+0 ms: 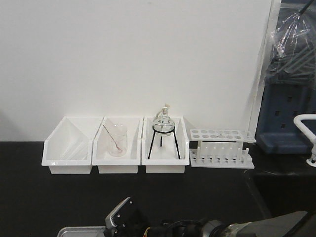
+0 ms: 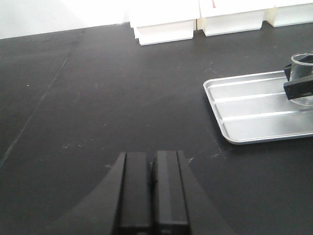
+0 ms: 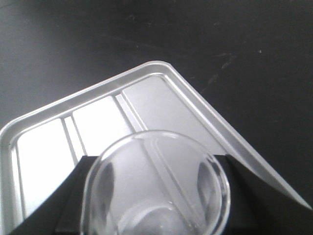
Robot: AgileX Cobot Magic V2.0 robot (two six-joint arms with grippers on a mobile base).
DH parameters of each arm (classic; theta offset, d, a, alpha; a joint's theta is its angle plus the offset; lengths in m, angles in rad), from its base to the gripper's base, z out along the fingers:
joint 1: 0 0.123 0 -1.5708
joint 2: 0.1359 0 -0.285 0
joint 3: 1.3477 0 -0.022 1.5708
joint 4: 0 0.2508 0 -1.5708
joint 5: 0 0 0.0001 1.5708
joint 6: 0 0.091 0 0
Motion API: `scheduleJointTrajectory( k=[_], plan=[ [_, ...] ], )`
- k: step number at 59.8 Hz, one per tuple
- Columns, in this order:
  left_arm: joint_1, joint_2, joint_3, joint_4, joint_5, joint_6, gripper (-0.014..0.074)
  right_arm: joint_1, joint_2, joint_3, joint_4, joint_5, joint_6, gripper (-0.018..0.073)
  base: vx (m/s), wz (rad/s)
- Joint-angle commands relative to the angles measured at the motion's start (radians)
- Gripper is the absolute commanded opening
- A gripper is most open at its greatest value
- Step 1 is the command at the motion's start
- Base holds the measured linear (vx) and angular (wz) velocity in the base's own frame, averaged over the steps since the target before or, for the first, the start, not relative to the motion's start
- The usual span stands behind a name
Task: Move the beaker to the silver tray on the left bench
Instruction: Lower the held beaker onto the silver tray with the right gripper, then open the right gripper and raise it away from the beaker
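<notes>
Right gripper [image 3: 156, 196]: fingers clamp the beaker [image 3: 155, 183] over the silver tray [image 3: 161, 103].
Left gripper [image 2: 152, 193]: fingers closed together above the left bench [image 2: 107, 98].

I saw the beaker [image 3: 156, 183] as clear, glossy glass. The silver tray [image 3: 161, 105] looked like dull brushed metal with a smooth, ribbed floor. The left bench [image 2: 122, 88] was matt black, faintly scuffed. The bins [image 1: 118, 148] looked like glossy white plastic.

Both end effectors are showing matte black: left end effector [image 2: 151, 196] with flat rectangular fingers, right end effector [image 3: 151, 196] seemingly alike.
</notes>
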Motion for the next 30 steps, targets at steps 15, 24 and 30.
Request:
scheduleJointTrajectory(
  k=[15, 24, 30],
  plan=[
    [-0.005, -0.007, 0.02, -0.003, -0.081, -0.002, 0.0001, 0.001, -0.062, -0.019, 0.007, -0.033, -0.005, 0.0622, 0.0, 0.0],
    [-0.005, -0.007, 0.02, -0.003, -0.081, -0.002, 0.0001, -0.001, -0.107, -0.019, 0.002, -0.035, -0.005, 0.0615, 0.0, 0.0],
    [-0.005, -0.007, 0.02, -0.003, -0.081, -0.002, 0.0001, -0.003, -0.141, -0.019, 0.002, -0.036, -0.005, 0.0598, 0.0, 0.0]
  ],
)
